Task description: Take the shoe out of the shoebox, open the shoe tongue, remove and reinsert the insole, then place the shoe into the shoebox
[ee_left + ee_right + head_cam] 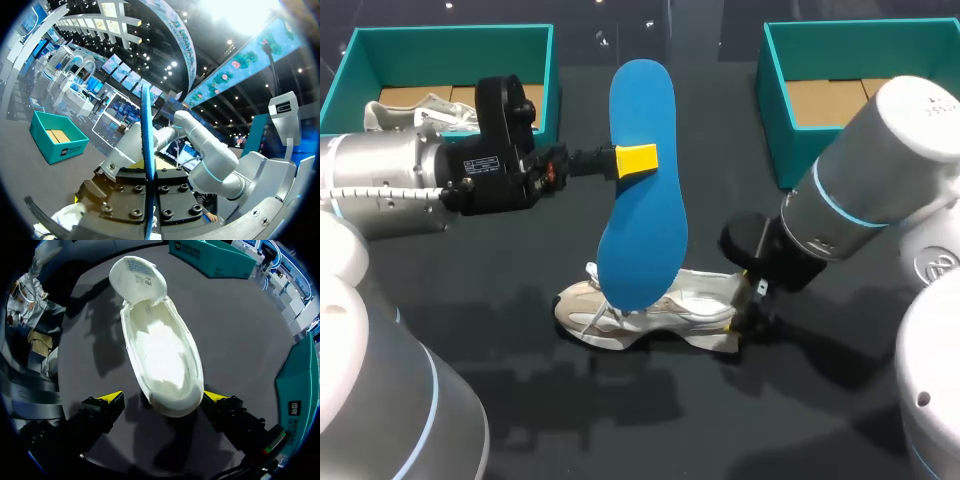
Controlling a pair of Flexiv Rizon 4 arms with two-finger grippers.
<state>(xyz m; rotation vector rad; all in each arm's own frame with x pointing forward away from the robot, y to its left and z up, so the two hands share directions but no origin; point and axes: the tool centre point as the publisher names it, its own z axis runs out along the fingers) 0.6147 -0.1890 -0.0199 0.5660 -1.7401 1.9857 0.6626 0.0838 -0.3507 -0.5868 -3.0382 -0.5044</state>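
Note:
My left gripper point(638, 158) is shut on a blue insole point(642, 190) and holds it on edge above the table, with its lower end well above the shoe. In the left wrist view the insole point(146, 145) runs edge-on between the fingers of the left gripper point(149, 172). A white and beige shoe point(650, 315) lies on the dark table in the middle. My right gripper point(748, 312) is at the shoe's heel. In the right wrist view the shoe point(160, 350) shows its bare inside, tongue point(138, 276) folded out. The right gripper point(164, 397) is open, its fingers on either side of the heel.
A teal shoebox point(535, 45) at the back left holds another light shoe point(415, 112). A second teal shoebox point(775, 110) stands at the back right with only cardboard in it. The right arm point(880, 170) leans over the table's right side.

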